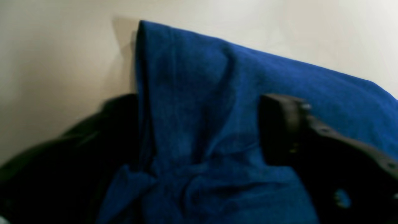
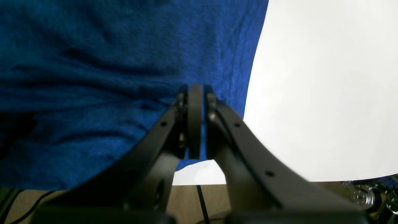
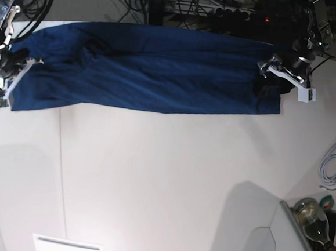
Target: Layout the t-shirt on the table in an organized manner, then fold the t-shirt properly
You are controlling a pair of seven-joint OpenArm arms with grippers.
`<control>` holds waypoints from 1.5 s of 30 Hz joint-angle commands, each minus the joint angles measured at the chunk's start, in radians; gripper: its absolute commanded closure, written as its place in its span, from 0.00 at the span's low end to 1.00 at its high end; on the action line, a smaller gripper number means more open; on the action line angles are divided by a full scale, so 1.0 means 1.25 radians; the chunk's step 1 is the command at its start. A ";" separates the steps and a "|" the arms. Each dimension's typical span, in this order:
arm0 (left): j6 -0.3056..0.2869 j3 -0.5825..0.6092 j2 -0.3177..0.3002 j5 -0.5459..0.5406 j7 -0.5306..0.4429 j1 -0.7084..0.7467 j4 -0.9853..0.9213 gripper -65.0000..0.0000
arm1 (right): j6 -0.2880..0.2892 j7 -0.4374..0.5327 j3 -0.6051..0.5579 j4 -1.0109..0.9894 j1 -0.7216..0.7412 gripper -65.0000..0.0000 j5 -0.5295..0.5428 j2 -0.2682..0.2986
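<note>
The t-shirt (image 3: 155,72) lies stretched along the table's (image 3: 169,178) far edge, a coiled white cable (image 3: 332,167) and a bottle (image 3: 314,221) at the near right corner. The right gripper (image 2: 195,93) is closed and empty just above the shirt's edge. The left gripper (image 1: 205,124) has its fingers spread around bunched cloth, one finger half hidden in blur.

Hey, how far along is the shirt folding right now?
Done: the t-shirt is stretched out as a long band across the far side of the table. In hand: the right gripper is shut and empty just above one end, and the left gripper sits at the other end, jaws apart around bunched cloth. Left: flattening the wrinkles and every proper fold.
</note>
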 commanded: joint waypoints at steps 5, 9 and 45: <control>0.008 0.001 -0.020 0.032 0.079 -0.015 -0.070 0.99 | 0.001 0.011 0.002 0.013 0.008 0.98 0.002 0.010; 0.008 -0.001 -0.052 0.031 0.079 -0.045 -0.116 1.00 | 0.001 0.011 0.002 0.013 0.008 0.98 0.002 0.010; 0.336 0.480 0.113 0.149 0.245 0.061 0.494 1.00 | 0.001 0.010 0.002 0.013 0.010 0.98 0.002 0.010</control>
